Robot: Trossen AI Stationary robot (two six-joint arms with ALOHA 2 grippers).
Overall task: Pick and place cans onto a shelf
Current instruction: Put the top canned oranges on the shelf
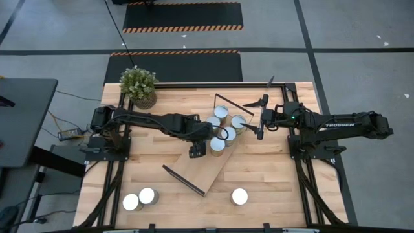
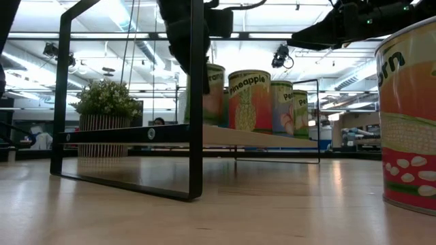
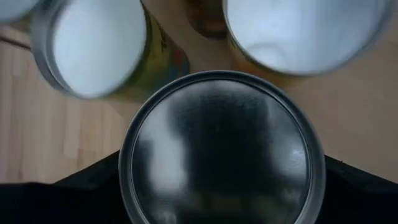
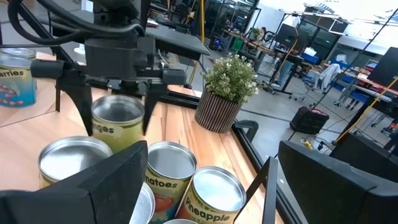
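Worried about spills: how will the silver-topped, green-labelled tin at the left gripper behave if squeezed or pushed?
The silver-topped, green-labelled tin at the left gripper looks rigid, probably not denting. Its smooth wall may be slippery. Upright, it likely slides rather than rolls, maybe bumping the tomatoes tin.

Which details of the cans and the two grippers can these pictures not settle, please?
- Left gripper: its fingers straddle a can on the shelf; whether they touch it cannot be told. High view: the arm covers it.
- Left wrist view: that can's label, hidden below its lid.
- Right gripper: too small in the high view to read.
- Low view: corn can cut off by the edge.
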